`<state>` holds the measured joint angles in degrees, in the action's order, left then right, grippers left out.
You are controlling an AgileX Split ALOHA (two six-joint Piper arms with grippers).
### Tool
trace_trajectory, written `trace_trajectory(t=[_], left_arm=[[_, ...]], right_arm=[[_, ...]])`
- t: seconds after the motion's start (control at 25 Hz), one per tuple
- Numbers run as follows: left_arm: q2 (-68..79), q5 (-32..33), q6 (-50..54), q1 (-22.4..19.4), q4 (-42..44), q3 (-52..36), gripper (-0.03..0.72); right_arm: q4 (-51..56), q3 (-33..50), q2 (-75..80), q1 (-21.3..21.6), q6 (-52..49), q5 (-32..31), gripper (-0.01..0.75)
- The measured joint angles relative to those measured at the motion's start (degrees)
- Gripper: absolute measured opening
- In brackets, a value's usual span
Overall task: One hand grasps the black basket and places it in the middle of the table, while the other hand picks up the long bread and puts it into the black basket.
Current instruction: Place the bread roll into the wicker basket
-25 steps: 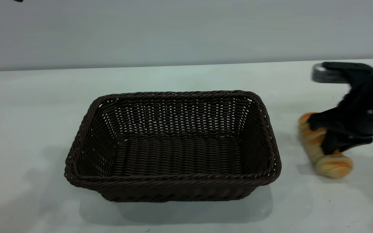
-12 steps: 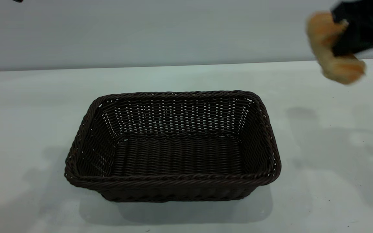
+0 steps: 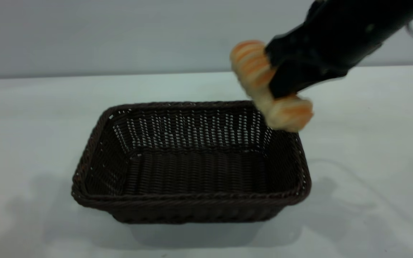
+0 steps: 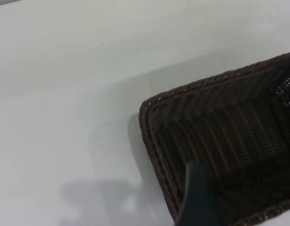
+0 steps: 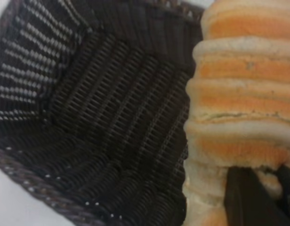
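Observation:
The black basket [image 3: 192, 209] stands on the white table [image 3: 31, 125], at its middle, empty. My right gripper [image 3: 280, 79] is shut on the long bread [image 3: 289, 114] and holds it in the air, tilted, over the basket's far right corner. In the right wrist view the bread [image 5: 244, 94] fills one side, with the basket's inside [image 5: 102, 117] below it and a dark finger [image 5: 248, 197] pressed on the bread. My left gripper [image 4: 197, 202] shows only partly in the left wrist view, above a corner of the basket [image 4: 220, 122]; it is outside the exterior view.
A plain grey wall [image 3: 120, 36] runs behind the table's far edge. White tabletop lies on both sides of the basket and in front of it.
My right gripper has lifted the bread off the table at the right, raised it high, then carried it left to above the basket's far right corner. The basket has not moved.

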<state>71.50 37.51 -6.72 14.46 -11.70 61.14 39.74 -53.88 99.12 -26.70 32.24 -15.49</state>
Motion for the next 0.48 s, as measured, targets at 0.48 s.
trace_trajectory(t=[0.48], left_arm=[[-11.2, 1.6, 1.3, 0.0, 0.1, -8.3, 0.573]], right_arm=[[21.0, 0.0, 5.7, -0.2, 20.6, 2.1, 0.218]])
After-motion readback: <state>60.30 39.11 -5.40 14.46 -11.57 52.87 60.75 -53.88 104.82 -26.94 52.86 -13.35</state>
